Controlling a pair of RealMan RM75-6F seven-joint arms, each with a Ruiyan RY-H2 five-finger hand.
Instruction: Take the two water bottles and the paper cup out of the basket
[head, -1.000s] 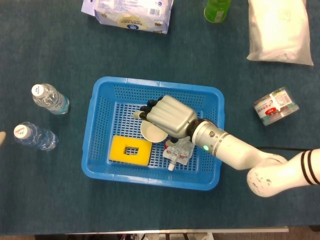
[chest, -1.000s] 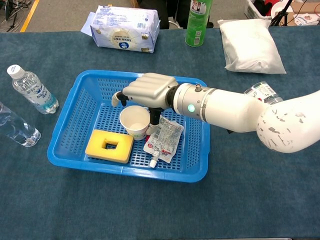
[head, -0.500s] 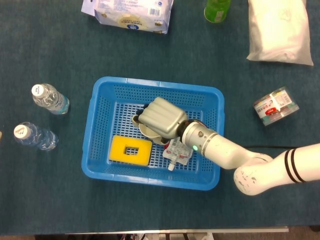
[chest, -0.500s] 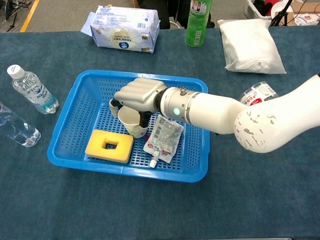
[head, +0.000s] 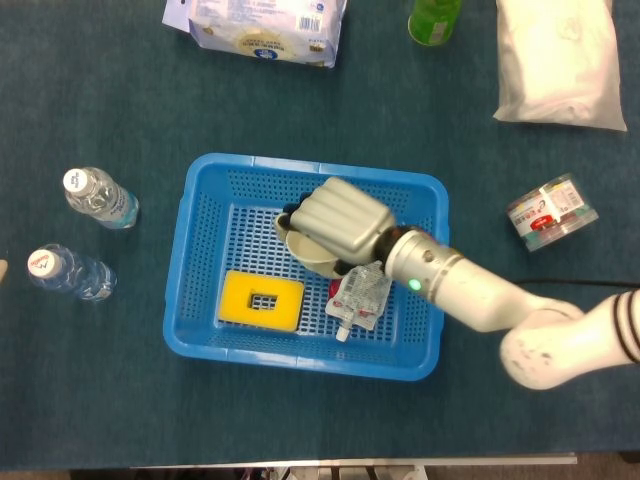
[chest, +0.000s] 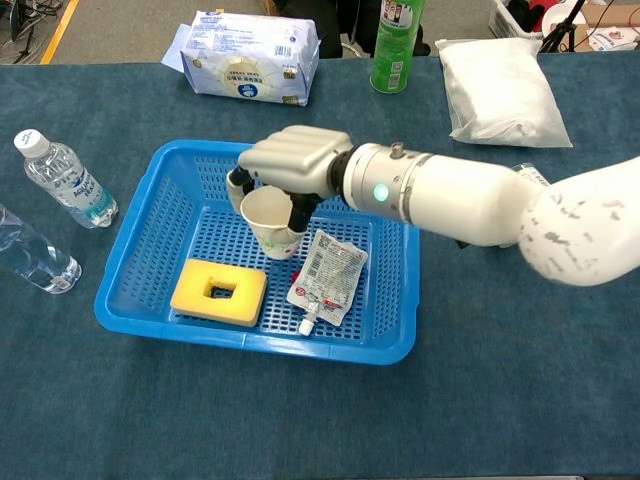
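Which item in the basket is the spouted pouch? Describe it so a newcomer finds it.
Look in the blue basket mid-table. At its right side, below the right hand gripping the paper cup, lies the pouch. It is flat, silvery and printed, with a small spout, unlike the yellow sponge to its left.

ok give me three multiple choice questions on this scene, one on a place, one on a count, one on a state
1. Where are the water bottles?
A. in the basket
B. on the table left of the basket
C. on the white bag

2. How many water bottles show?
A. one
B. two
C. four

3. What is the right hand doing?
A. gripping the paper cup
B. resting open on the table
C. holding the sponge

Answers:
1 B: both water bottles lie on the table outside the basket.
2 B: two show in the head view.
3 A: the right hand has its fingers around the paper cup.
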